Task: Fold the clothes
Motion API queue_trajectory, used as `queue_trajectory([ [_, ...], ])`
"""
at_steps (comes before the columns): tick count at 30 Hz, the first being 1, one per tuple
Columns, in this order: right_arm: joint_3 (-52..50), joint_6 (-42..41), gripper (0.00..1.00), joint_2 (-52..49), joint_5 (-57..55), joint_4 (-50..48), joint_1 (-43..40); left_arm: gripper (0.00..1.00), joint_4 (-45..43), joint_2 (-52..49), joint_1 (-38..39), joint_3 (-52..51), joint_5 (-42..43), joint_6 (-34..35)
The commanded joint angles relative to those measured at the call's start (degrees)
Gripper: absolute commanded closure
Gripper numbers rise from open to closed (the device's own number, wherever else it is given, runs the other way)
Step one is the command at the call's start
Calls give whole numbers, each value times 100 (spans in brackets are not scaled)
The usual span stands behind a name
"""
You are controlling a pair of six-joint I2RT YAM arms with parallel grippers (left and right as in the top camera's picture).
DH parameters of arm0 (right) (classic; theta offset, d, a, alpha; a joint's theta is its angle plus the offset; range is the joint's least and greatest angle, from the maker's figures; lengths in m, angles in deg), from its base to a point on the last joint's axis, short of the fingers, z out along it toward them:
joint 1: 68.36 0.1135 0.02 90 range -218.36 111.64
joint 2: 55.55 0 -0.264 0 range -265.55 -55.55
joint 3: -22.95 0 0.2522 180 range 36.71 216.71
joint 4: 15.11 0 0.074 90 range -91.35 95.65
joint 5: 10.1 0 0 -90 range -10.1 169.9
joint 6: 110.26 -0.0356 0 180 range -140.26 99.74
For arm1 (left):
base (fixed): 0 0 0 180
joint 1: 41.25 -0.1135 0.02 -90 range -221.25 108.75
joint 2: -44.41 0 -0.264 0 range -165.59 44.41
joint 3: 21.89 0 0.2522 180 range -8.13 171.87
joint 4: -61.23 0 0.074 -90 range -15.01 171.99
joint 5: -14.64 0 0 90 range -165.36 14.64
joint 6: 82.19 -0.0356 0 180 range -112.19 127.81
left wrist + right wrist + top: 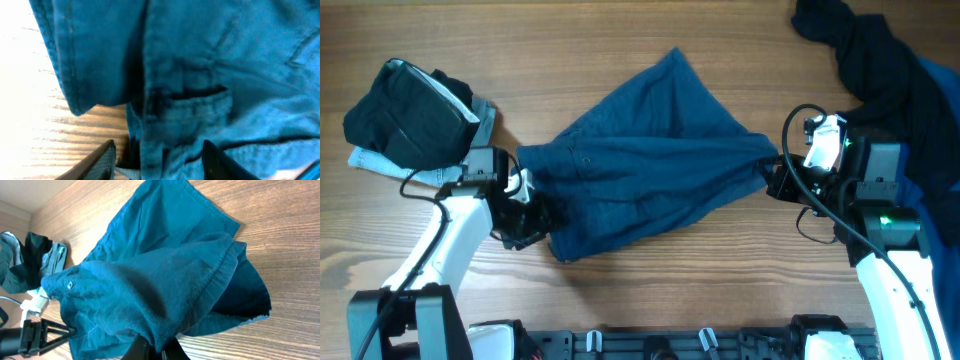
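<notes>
Your shorts [640,170] are lying across the middle of the table [720,290], pulled out sideways. Your right fingers [137,351] are pressing together, pinching the bunched right end of the cloth. Your left fingers [97,162] are standing spread, straddling the fabric at the left end.

Light wood-grain worktop [650,40] runs under and between left pincer [532,222] and right pincer [772,178], with a black rail [650,348] carrying metal clips [705,338] on the near side of both.
</notes>
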Motion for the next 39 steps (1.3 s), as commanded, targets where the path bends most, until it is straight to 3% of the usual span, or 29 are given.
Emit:
queue_trajectory([
  [1,118,-15,96,11,-101,-26,-24,75,-358,-20,-20,-136,195,20],
  [4,118,-11,96,11,-101,-28,-24,94,-522,-20,-20,-133,531,17],
  [5,118,-7,96,11,-103,-28,-24,96,-525,-2,-20,-122,643,20],
  [14,188,337,96,44,-463,-48,-24,96,597,1462,-20,1228,695,-337],
  [20,855,577,96,457,-721,-35,-24,96,352,2752,-20,2771,715,-748],
  [25,1762,579,96,557,-874,188,-24,96,402,3130,-20,4221,599,-1084],
  [31,2243,962,96,564,-1235,337,-24,96,802,3180,-20,4636,-216,-1261],
  [38,2577,120,96,562,-3329,914,-26,96,1099,3187,-20,4636,-752,-1379],
  [39,2629,116,96,564,-3123,925,-24,96,1093,3187,-20,4636,-743,-1373],
])
